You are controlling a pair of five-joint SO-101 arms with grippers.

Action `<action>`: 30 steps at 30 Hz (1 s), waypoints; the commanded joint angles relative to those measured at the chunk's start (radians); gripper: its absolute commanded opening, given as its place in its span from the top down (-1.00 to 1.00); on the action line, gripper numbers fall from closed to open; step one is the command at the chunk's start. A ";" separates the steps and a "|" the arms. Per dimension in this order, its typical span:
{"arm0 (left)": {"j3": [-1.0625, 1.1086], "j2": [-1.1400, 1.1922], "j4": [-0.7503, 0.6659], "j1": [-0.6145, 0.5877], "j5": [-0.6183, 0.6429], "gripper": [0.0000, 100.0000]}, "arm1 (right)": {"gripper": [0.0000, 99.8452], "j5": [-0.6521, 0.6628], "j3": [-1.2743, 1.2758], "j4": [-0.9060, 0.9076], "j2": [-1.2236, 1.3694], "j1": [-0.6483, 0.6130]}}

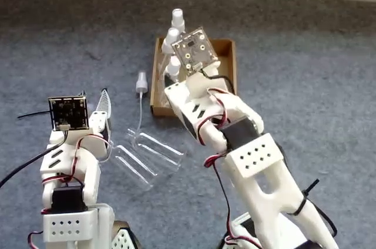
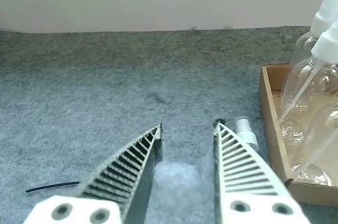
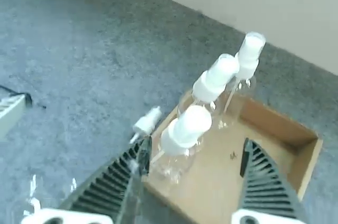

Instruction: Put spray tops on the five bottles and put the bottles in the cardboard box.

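Note:
Three clear bottles with white spray tops point(image 1: 171, 37) stand in a row along one side of the cardboard box point(image 1: 226, 61). My right gripper point(image 3: 195, 145) hangs open above the box point(image 3: 274, 129), with the nearest capped bottle point(image 3: 186, 127) below and between its fingers. Two bare bottles point(image 1: 154, 146) lie on the carpet in front of the box. A loose spray top point(image 1: 141, 82) with its tube lies just beside the box. My left gripper point(image 2: 188, 127) is open and holds nothing, well above the carpet, with the loose spray top point(image 2: 246, 130) just beyond one fingertip.
Grey carpet covers the whole work surface, and a pale wall runs along its far edge. A thin black cable point(image 2: 53, 186) lies on the carpet near the left arm. The half of the box away from the bottles point(image 3: 248, 166) is bare.

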 commanded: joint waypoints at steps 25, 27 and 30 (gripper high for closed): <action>-1.095 0.940 0.707 -0.275 -0.173 0.70 | 0.55 0.141 0.012 0.467 -0.044 -0.085; -1.076 0.941 0.707 -0.282 -0.173 0.70 | 0.55 0.141 0.013 0.470 -0.045 0.070; -1.043 0.926 0.698 -0.282 -0.172 0.70 | 0.55 0.144 0.018 0.472 -0.031 0.249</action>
